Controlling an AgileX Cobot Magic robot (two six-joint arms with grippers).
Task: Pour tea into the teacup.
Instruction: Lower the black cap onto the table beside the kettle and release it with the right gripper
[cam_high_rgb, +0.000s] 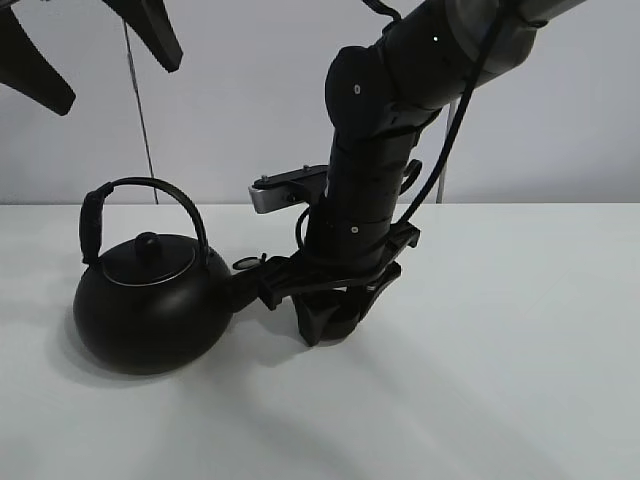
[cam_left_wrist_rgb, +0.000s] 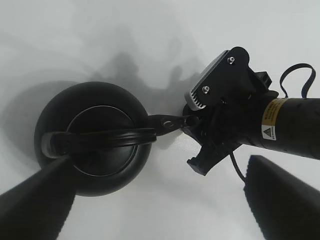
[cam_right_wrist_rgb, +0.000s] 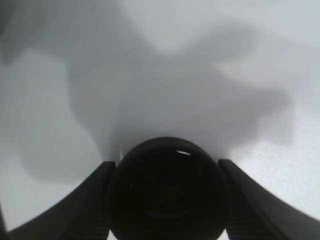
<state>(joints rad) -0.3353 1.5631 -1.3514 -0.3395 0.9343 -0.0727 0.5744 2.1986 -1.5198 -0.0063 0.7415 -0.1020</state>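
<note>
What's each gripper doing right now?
Left gripper: open, holding nothing, above the big round black kettle.
Right gripper: closed on the tiny round black handleless teacup.

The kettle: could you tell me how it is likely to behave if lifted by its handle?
The kettle probably sits steadily on the table, being broad and squat. Lifted by its arched handle, it may tip towards the spout. Its smooth round body is likely slippery to grip.

You've got kettle (cam_high_rgb: 150, 310) matte blk w/ thin silver lid ring, teacup (cam_right_wrist_rgb: 167, 192) glossy blk, table (cam_high_rgb: 500, 350) plain white, right arm (cam_high_rgb: 370, 200) blk, yellow/white warning label (cam_left_wrist_rgb: 271, 122), silver-grey cam block (cam_left_wrist_rgb: 200, 95)
</note>
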